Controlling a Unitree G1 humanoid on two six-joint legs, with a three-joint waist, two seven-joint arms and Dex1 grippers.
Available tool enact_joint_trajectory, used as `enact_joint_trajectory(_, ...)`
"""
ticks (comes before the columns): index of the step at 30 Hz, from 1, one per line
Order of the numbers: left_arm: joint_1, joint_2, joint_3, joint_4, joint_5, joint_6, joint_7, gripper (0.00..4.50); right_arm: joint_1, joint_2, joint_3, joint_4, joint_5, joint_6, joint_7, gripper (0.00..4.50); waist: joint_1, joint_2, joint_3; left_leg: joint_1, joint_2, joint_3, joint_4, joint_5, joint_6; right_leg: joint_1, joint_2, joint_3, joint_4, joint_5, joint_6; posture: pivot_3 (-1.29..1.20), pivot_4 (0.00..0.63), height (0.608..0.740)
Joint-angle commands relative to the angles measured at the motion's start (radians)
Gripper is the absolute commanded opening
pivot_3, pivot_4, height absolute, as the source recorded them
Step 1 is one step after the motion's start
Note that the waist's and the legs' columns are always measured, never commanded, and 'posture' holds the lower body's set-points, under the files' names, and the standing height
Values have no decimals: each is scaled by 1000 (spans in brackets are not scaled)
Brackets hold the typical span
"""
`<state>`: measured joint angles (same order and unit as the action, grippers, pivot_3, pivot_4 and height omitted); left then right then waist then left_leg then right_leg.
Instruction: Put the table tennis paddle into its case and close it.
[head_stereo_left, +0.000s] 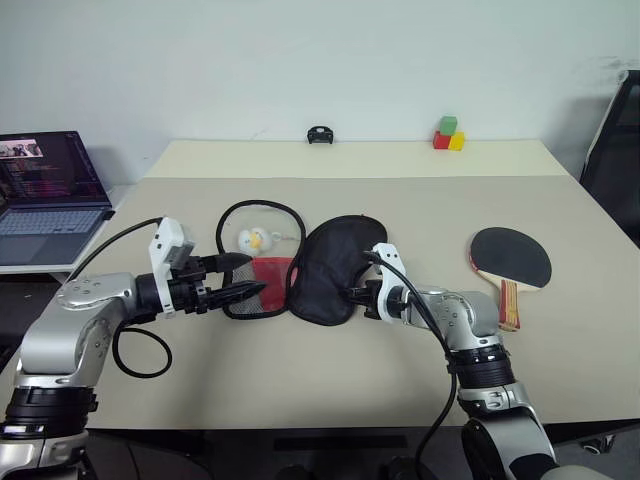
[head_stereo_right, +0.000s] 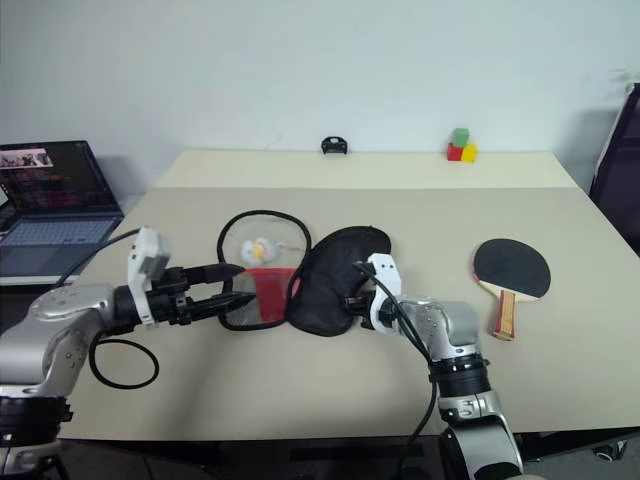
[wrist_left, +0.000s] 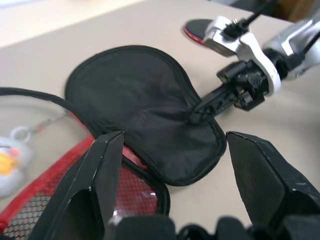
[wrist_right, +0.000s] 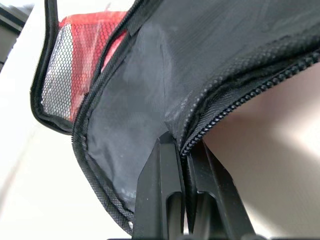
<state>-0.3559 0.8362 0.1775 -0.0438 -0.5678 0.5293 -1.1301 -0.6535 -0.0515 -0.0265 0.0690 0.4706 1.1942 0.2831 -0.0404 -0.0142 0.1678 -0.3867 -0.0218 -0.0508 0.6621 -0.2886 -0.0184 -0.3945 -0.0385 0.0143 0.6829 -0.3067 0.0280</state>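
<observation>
With my right hand (head_stereo_left: 352, 296) pinched shut on the case (head_stereo_left: 330, 268) flap and my left hand (head_stereo_left: 245, 276) gaping empty, the paddle (head_stereo_left: 511, 259) still needed fetching.

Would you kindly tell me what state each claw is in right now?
Left claw: open, holding nothing, hovering over the red mesh part of the case.
Right claw: shut on the case's zipped edge.

A lab or office test room: a plain beige surface (head_stereo_left: 330, 380) against a bare white wall (head_stereo_left: 300, 60), an open laptop (head_stereo_left: 50, 195) on a side desk, 3 coloured blocks (head_stereo_left: 448, 135), and a black office chair (head_stereo_left: 615, 150) at the edge.
</observation>
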Motion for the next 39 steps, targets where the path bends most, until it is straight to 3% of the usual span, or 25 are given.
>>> enact_joint_trajectory(1, -19, 1, -14, -46, -2, -7, -10, 3546, 17, -38, -27, -78, 34, 52, 18, 21, 0, 0, 0, 0, 0, 0, 0, 0, 0, 0, 0, 0, 0, 0, 0, 0, 150, 740)
enact_joint_trajectory(9, -45, -17, -55, -63, -10, 4, -9, 3546, 45, -127, -52, -139, 63, 127, 46, 21, 3, 0, 0, 0, 0, 0, 0, 0, 0, 0, 0, 0, 0, 0, 0, 0, 150, 740)
enact_joint_trajectory(14, -105, -75, -140, -64, 7, 4, -11, 3546, 67, -255, -75, -185, 92, 196, 94, 21, 13, 0, 0, -1, 0, 0, 1, 0, 0, 2, 0, -1, -1, 0, 0, 0, 150, 740)
enact_joint_trajectory(29, -201, -177, -257, -28, 35, -9, -53, 3546, 135, -329, -156, -323, 140, 328, 105, 21, 8, 0, 0, -1, 0, 0, 1, 0, 0, 2, 0, -1, -1, 0, 0, 0, 150, 740)
enact_joint_trajectory(39, -213, -199, -274, -13, 54, -17, -76, 3546, 135, -447, -149, -273, 133, 299, 151, 21, 9, 0, 0, -2, 0, 0, 2, 0, 0, 2, 0, -1, -1, 0, 0, 0, 150, 740)
